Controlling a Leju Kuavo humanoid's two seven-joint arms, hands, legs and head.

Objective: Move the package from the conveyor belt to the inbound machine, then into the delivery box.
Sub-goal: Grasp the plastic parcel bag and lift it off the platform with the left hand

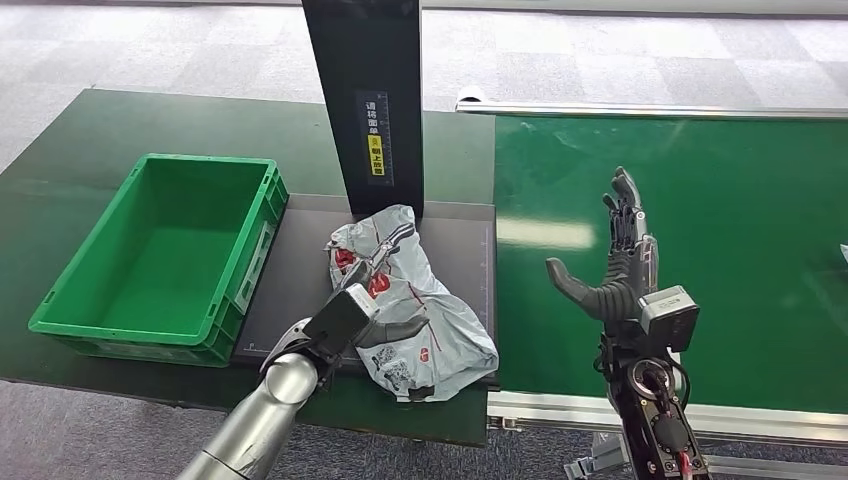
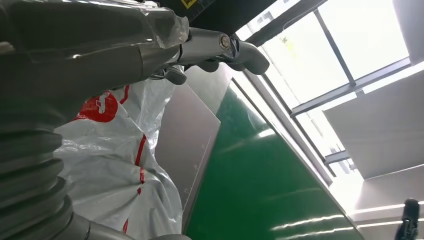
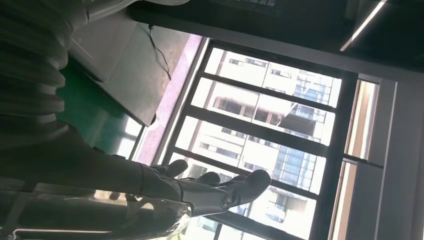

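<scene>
Package (image 1: pixel 415 310): grey crumpled bag, centre frame, lying on the inbound machine's dark plate (image 1: pixel 290 270). Left hand (image 1: pixel 372 300): fingers open over package. Right hand (image 1: pixel 610 255): lower right, fingers spread, empty, above conveyor belt (image 1: pixel 740 220). Green delivery box (image 1: pixel 160 255): left.

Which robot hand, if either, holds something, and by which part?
The left robot hand is open over the package and holds nothing; the right robot hand holds nothing.
</scene>
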